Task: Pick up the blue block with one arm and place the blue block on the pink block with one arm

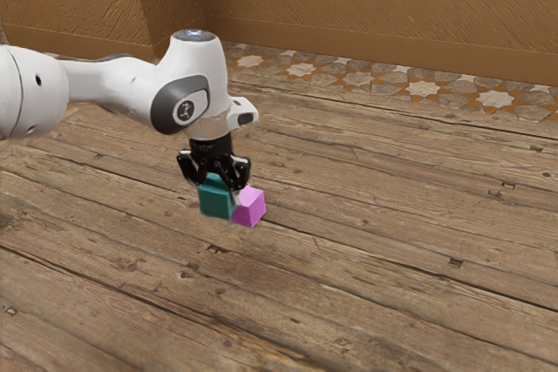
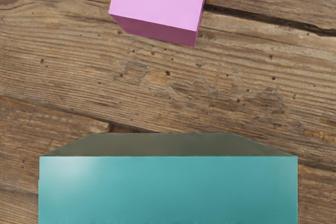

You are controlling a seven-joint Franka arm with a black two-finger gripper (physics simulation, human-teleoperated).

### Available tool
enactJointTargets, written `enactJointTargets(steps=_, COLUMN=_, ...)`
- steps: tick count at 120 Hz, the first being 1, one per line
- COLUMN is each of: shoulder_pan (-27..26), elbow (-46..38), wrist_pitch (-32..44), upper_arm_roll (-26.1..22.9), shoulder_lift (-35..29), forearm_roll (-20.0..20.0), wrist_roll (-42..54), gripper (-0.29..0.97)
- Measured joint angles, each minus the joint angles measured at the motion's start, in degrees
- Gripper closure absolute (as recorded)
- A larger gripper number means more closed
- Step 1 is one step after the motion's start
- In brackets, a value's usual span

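Jaws are closed on the upper part of the blue block (image 1: pixel 214 199), one finger on each side, so the gripper (image 1: pixel 215 182) has it pinched high. You can't tell from either view whether its underside is clear of the table (image 1: pixel 392 241) yet. It looks more teal than blue and sits just beside the pink block (image 1: pixel 249 206), on the exterior view's left of it, almost touching. In the wrist view there's a strip of bare planks between it and the pink block (image 2: pixel 160 3). My read on handling: a rigid, light cube with flat, smooth faces. It won't deform, but it could slip or rotate if the pinch is off-centre. You want the pads flat on two opposite side faces, centred, not on corners. The grip being high is fine for a short hop. Lift it above the pink block's top before you traverse, or the near edge will shove the pink block away. The landing face is no bigger than the cube, so square it up first.
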Motion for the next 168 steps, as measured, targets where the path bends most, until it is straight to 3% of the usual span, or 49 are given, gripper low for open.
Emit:
enactJointTargets(steps=29, shoulder_pan=1.8, elbow=9.5, wrist_pitch=0.6, upper_arm_roll=0.9, shoulder_lift=9.0, forearm_roll=-1.8, wrist_roll=1.3, gripper=0.35)
enactJointTargets(steps=54, shoulder_pan=3.7, elbow=10.6, wrist_pitch=0.8, upper_arm_roll=0.8, shoulder_lift=10.0, forearm_roll=-4.4, wrist_roll=3.3, gripper=0.34)
enactJointTargets(steps=168, shoulder_pan=5.5, elbow=20.0, wrist_pitch=2.7, upper_arm_roll=0.3, shoulder_lift=19.0, forearm_roll=-8.7, wrist_roll=18.1, gripper=0.35)
